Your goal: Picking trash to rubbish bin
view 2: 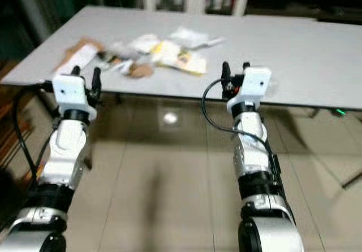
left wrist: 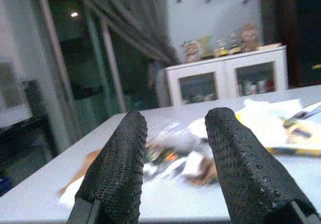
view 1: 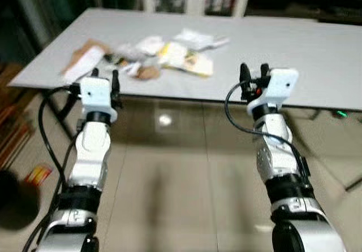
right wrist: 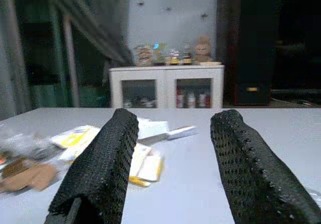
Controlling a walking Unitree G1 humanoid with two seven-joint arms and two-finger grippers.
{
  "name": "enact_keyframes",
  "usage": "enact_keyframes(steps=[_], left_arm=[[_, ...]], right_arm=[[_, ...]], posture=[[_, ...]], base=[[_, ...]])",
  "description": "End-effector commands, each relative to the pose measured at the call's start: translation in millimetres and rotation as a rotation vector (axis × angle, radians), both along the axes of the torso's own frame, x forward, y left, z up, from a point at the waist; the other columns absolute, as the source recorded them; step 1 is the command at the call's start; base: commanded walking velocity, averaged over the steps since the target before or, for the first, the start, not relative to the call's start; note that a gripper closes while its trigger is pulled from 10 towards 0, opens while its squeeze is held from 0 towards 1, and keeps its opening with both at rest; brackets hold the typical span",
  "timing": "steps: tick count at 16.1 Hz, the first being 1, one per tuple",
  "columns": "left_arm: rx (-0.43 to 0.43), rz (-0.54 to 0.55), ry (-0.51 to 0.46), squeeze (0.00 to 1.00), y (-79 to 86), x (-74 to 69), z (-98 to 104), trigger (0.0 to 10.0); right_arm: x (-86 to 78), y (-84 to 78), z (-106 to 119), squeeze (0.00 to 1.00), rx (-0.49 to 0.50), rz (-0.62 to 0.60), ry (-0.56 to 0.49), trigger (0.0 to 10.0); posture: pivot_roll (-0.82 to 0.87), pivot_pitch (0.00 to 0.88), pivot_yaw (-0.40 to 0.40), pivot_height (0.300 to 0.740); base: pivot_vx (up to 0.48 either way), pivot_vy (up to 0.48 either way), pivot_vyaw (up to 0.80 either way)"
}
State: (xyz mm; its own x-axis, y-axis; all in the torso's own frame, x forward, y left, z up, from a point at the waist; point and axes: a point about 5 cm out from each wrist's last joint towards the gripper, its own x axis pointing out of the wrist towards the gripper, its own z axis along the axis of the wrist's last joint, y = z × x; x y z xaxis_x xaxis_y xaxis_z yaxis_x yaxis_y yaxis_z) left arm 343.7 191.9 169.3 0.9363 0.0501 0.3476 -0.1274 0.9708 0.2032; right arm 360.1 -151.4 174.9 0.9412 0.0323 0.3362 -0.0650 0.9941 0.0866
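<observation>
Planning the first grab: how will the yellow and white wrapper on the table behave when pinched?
The yellow and white wrapper lies flat and thin, so it is probably light and floppy. Its surface looks glossy, so it may slip between fingers. Lying against other litter, it could drag neighbours along.

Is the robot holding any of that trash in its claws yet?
No: both the left gripper and the right gripper are open with nothing between the fingers, and the trash lies on the table.

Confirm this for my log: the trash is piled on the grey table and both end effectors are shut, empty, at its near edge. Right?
Not quite: both are open. The left wrist view shows the left end effector with its fingers apart, and the right end effector likewise. The trash pile does lie on the grey table.
</observation>
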Motion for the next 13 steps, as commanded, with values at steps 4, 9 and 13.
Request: enact_keyframes(steps=[4, 9, 13], left_arm=[[-0.006, -0.047, 0.008, 0.00, -13.2, 2.9, 6.2, 10.0], [-0.012, -0.044, 0.018, 0.00, -11.9, 3.2, 8.3, 10.0], [-0.018, -0.048, 0.025, 0.00, -12.9, 3.6, 8.6, 10.0]], right_arm=[[-1.9, -6.6, 2.8, 0.00, 0.021, -0.013, 0.008, 10.0], [0.1, 0.6, 6.5, 0.00, 0.031, 0.011, 0.014, 10.0], [-0.1, 2.2, 7.4, 0.00, 0.027, 0.016, 0.016, 10.0]], posture=[[0.04, 0.017, -0.022, 0.740], [0.05, 0.030, -0.023, 0.740], [0.05, 0.030, -0.022, 0.740]], base=[[0.455, 0.000, -0.50], [0.455, 0.000, 0.00], [0.456, 0.000, 0.00]])
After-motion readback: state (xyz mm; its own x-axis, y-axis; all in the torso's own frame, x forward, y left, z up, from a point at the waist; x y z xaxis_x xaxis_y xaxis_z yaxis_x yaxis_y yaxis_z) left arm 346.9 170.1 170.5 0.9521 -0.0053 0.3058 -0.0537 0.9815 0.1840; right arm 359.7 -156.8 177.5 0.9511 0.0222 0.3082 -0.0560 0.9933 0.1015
